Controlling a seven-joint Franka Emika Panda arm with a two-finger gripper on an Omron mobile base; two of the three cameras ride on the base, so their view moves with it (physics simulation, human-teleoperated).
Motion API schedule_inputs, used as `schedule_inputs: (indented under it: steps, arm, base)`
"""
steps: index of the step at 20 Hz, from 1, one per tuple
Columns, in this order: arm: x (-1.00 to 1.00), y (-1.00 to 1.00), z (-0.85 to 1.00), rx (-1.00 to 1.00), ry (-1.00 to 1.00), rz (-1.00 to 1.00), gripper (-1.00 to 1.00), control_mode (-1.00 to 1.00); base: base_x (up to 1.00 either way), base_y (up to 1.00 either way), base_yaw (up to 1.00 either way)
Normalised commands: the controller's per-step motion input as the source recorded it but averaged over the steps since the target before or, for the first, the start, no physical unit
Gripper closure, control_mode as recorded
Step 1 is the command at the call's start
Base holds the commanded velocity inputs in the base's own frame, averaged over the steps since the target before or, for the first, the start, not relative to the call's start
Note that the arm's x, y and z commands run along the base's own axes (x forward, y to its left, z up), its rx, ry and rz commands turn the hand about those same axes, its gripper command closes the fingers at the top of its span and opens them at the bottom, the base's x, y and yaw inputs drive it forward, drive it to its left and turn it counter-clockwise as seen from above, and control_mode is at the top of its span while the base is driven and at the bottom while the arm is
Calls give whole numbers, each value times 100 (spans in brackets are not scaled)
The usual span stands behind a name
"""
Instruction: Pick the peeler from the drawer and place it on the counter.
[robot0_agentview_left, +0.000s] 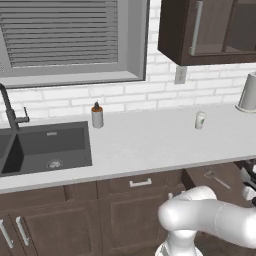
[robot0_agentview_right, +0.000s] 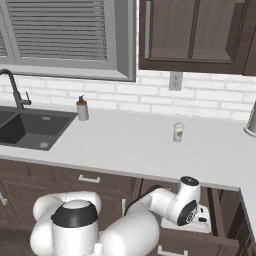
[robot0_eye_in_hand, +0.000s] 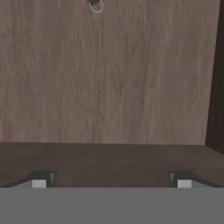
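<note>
The drawer (robot0_eye_in_hand: 109, 87) stands pulled out below the counter (robot0_agentview_left: 150, 145), at the right end of the cabinets; its plain brown floor lies under the hand. The peeler (robot0_eye_in_hand: 95, 5), a small silvery-grey utensil with a loop end, lies on that floor at the top edge of the hand view, cut off by the frame. From the left base it appears as a slim grey peeler (robot0_agentview_left: 217, 180) inside the open drawer (robot0_agentview_left: 200, 176). My gripper (robot0_eye_in_hand: 111, 180) hangs over the drawer's near wall, open, its fingertips (robot0_eye_in_hand: 43, 179) set wide apart with nothing between them, well short of the peeler.
A small white cup with a green band (robot0_agentview_left: 200, 120) stands on the counter above the drawer. A soap bottle (robot0_agentview_left: 97, 116) sits beside the dark sink (robot0_agentview_left: 47, 147) with its faucet. A paper towel roll stands at the far right. Wall cabinets hang overhead.
</note>
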Motion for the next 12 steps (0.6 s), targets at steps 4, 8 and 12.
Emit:
schedule_inputs:
  steps: [4,8,12]
  arm:
    - [-39,0,-4,0,14,0,-100,-100]
    - [-62,-11,0,0,9,0,-100,-100]
    - [-72,-18,0,0,5,0,-100,-100]
  base:
    - [0,0,0]
    - [0,0,0]
    - [0,0,0]
